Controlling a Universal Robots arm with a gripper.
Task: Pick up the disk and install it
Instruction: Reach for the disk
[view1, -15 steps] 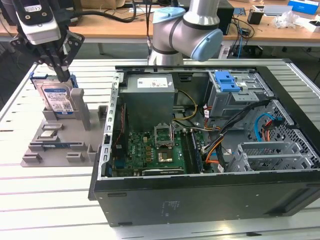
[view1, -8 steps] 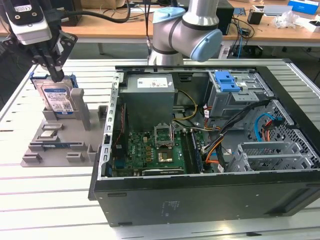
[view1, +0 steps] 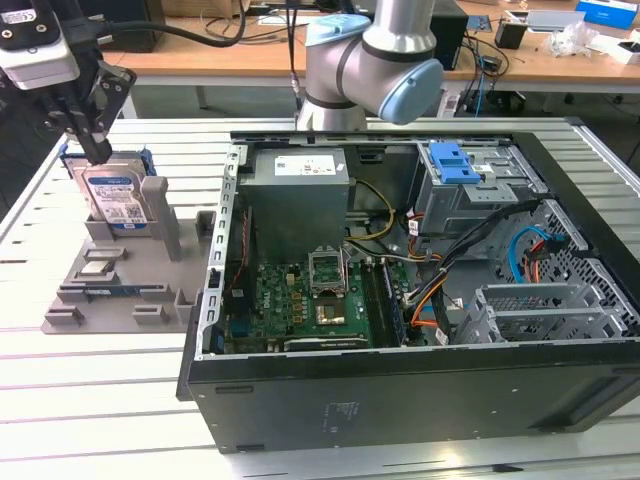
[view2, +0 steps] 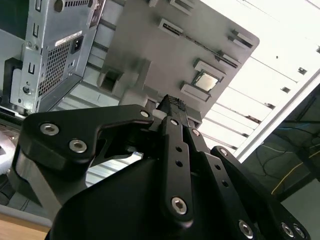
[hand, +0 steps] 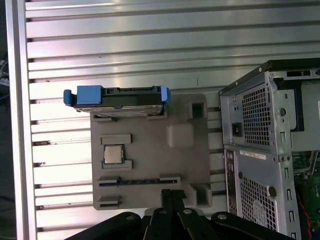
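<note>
Disk (view1: 115, 197) stands on edge in a slot of the grey holder (view1: 120, 305), at the exterior view's left. It is silver metal with blue side rails and a white-and-blue label, the print too small to read. The gripper (view1: 99, 157), fingers pressed together and empty, hangs just above its top edge. Beside the holder lies the open case (view1: 400, 400). Its grey box (view1: 300, 205) bears a small white sticker, unreadable.
</note>
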